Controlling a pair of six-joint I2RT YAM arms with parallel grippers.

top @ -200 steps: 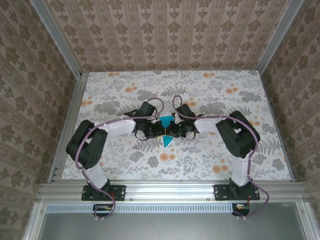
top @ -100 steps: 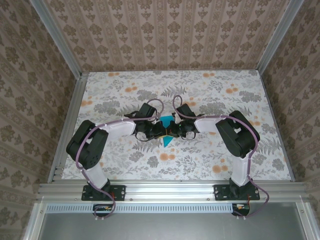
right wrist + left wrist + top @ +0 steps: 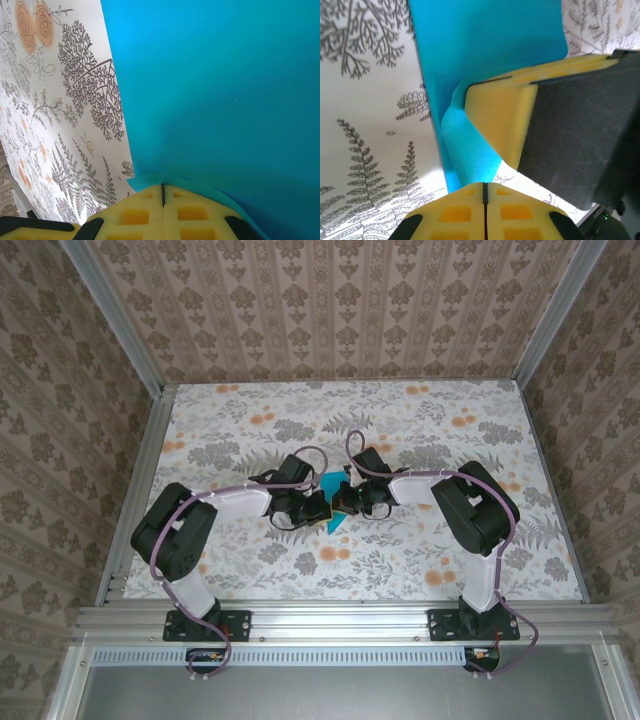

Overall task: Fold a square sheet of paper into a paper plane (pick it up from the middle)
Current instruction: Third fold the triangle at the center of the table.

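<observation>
The turquoise sheet of paper (image 3: 337, 523), partly folded, lies mid-table between the two grippers, one corner pointing toward me and another part (image 3: 330, 481) showing behind them. My left gripper (image 3: 321, 505) and right gripper (image 3: 341, 502) meet tip to tip over it. In the left wrist view the paper (image 3: 485, 50) runs down to the left gripper (image 3: 485, 186), whose yellow jaws are shut on its lower tip. One of the right gripper's fingers (image 3: 500, 115) presses against the paper there. In the right wrist view the paper (image 3: 225, 90) stretches ahead, and the right gripper (image 3: 163, 187) is shut on its folded edge.
The floral tablecloth (image 3: 420, 560) is bare around the paper. Aluminium rails (image 3: 140, 490) border the table on the left, right and near sides, and patterned walls stand behind them. Both arms' elbows (image 3: 175, 530) bend outward, away from the centre.
The left gripper has slid slightly nearer, and more turquoise paper shows behind the fingers. The right arm has barely moved.
</observation>
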